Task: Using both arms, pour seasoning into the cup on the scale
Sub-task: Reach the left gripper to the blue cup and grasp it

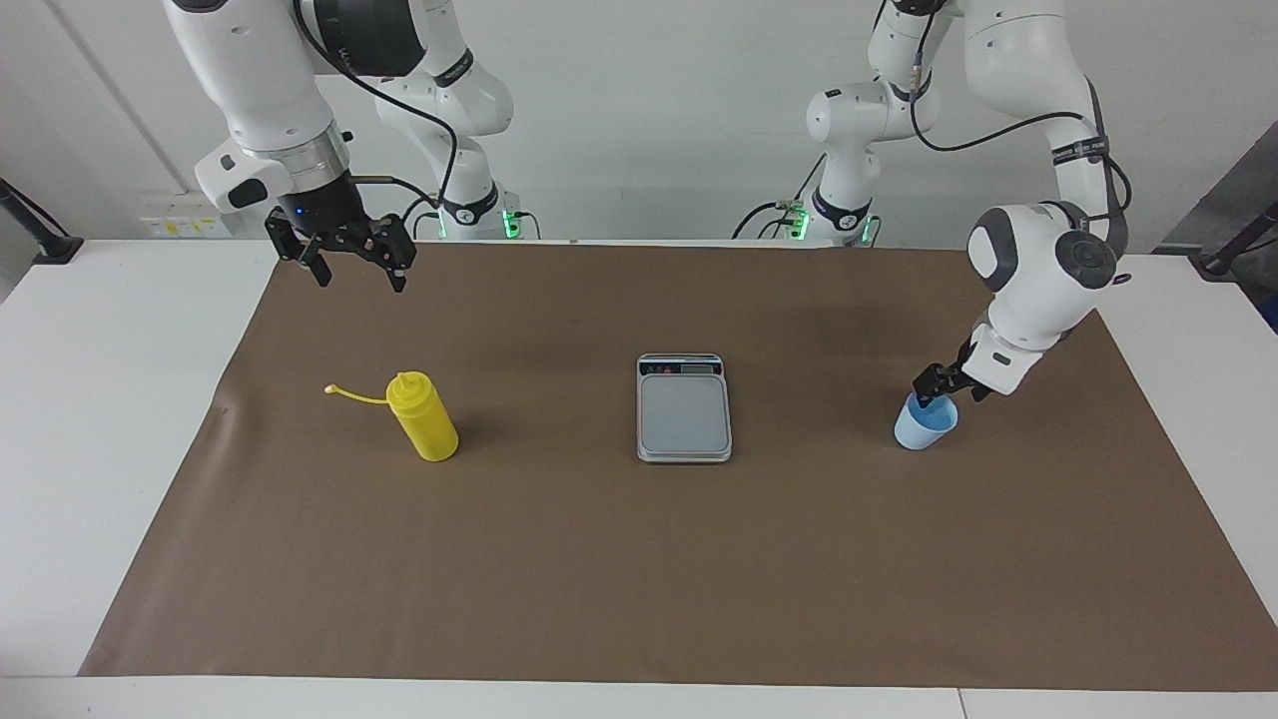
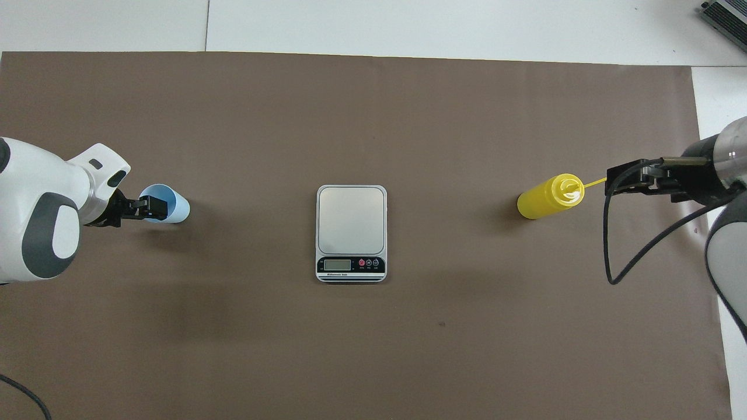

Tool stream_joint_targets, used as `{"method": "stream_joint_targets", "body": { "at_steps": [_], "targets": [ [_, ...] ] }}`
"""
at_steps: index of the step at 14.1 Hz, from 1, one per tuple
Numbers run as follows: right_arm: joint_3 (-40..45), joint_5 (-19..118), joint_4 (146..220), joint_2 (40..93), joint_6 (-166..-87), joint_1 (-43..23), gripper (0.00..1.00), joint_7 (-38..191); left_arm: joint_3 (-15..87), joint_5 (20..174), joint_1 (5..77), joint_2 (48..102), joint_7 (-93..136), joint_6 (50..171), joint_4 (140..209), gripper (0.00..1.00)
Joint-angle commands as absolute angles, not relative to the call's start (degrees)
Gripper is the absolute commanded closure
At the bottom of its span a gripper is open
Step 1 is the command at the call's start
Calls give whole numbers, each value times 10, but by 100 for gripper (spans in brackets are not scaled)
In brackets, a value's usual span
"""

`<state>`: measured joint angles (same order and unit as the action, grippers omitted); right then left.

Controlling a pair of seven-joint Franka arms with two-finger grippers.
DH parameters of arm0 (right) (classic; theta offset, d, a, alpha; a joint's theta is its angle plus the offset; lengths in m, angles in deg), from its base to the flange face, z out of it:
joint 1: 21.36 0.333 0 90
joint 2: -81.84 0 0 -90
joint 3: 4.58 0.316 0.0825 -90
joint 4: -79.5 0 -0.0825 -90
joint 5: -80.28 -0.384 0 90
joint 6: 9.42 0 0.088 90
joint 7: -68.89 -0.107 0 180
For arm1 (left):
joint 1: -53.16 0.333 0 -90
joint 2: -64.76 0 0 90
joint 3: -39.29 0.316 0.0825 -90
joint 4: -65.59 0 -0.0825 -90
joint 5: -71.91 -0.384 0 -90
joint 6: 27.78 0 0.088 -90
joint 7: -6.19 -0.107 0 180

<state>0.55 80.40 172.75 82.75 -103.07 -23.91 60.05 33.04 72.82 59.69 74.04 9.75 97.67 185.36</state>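
Scale (image 1: 684,411) sits mid-mat w/ bare plate, display edge toward the robots. Cup (image 1: 925,424) stands upright beside scale toward left arm's end; left gripper (image 1: 940,384) is at its rim, jaws spread, not clamped. Seasoning bottle (image 1: 424,415) stands beside scale toward right arm's end. Right gripper (image 1: 355,262) hangs in the air robot-side of bottle, released, empty.
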Motion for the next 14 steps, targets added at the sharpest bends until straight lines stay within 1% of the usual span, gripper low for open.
{"method": "stream_joint_targets", "body": {
  "at_steps": [1,2,3,4,5,7,9,11,14],
  "targets": [
    [10,805,1729,829,-1026,-244,0,592,325,738,604,749,101,995,1857,0],
    [10,805,1729,829,-1026,-244,0,592,325,739,604,750,101,996,1856,8],
    [10,805,1729,829,-1026,-244,0,592,325,739,602,751,101,1000,1855,18],
    [10,805,1729,829,-1026,-244,0,592,325,739,601,752,101,1004,1853,32],
    [10,805,1729,829,-1026,-244,0,592,325,739,601,752,99,1004,1851,51],
    [10,805,1729,829,-1026,-244,0,592,325,739,602,753,91,1003,1850,100],
    [10,805,1729,829,-1026,-244,0,592,325,739,601,757,81,1000,1848,100],
    [10,805,1729,829,-1026,-244,0,592,325,739,600,761,81,981,1825,100],
    [10,805,1729,829,-1026,-244,0,592,325,734,596,773,74,917,1763,100]
  ]
}}
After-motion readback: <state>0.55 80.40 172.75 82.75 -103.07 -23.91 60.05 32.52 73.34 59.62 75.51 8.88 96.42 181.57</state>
